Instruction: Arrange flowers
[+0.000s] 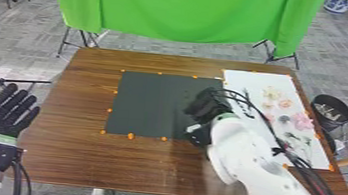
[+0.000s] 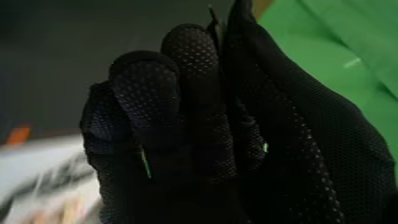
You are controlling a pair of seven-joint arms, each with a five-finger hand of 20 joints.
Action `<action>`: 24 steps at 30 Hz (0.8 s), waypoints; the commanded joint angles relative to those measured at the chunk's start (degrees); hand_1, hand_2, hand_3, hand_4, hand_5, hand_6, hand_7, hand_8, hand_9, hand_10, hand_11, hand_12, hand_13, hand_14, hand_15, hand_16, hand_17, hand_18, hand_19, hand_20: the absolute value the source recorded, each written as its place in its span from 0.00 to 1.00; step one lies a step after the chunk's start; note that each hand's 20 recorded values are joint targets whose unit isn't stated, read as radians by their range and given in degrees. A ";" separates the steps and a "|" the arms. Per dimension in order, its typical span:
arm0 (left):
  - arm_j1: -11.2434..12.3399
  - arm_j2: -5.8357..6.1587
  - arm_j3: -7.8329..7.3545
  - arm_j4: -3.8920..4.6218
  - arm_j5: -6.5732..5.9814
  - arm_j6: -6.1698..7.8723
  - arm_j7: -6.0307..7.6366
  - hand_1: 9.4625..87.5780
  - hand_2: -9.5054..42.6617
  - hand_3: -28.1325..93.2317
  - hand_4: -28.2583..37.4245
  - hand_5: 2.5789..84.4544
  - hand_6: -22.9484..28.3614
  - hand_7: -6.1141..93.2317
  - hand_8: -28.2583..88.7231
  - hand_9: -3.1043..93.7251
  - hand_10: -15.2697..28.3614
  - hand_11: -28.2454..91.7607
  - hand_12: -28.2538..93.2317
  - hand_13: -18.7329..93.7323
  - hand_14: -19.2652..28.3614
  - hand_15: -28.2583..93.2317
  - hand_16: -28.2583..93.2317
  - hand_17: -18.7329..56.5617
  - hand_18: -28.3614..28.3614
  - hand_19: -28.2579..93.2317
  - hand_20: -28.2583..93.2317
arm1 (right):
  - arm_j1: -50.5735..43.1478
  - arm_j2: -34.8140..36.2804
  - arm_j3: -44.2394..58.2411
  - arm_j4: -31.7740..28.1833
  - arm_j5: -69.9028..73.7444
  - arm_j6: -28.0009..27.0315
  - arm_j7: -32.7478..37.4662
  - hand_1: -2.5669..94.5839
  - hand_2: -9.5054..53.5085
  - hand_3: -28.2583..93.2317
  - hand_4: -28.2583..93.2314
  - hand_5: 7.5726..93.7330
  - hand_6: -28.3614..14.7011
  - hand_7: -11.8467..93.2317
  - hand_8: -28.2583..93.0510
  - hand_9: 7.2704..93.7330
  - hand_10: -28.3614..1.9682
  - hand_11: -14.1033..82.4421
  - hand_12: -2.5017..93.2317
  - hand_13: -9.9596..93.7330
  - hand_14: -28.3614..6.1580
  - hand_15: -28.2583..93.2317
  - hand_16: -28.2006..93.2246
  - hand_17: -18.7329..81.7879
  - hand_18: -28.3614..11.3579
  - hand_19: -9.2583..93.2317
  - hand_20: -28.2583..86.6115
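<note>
My right hand (image 1: 210,106) is over the right part of the dark sheet (image 1: 152,104), close to the white sheet (image 1: 239,80). In the right wrist view, the thumb of this hand (image 2: 298,120) presses against the fingers, and a thin dark piece (image 2: 212,21) sticks out between their tips; what it is I cannot tell. Pink and pale flowers (image 1: 302,120) and dark green leaves lie on the white sheet, partly behind my right arm and its cables. At the far left my left hand (image 1: 7,112) is open, fingers straight, beside the table.
Small orange tabs (image 1: 131,136) line the edges of both sheets on the brown table (image 1: 76,163). A dark bin (image 1: 332,109) stands off the table's right side. Behind the far edge hangs a green cloth (image 1: 186,13), with stand legs under it.
</note>
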 commanded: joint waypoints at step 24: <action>-10.63 1.93 6.39 3.48 3.79 -2.04 -7.59 0.24 0.50 0.82 0.00 0.48 0.63 0.23 0.16 0.43 0.72 0.43 0.34 0.42 0.73 0.56 0.18 0.14 0.77 0.57 0.32 | 8.83 -19.96 -14.07 19.12 -9.53 -5.19 5.50 0.46 0.00 0.95 0.23 0.60 0.61 0.81 0.37 0.92 0.63 0.39 0.57 0.88 0.61 0.65 0.62 0.60 0.02 0.94 0.52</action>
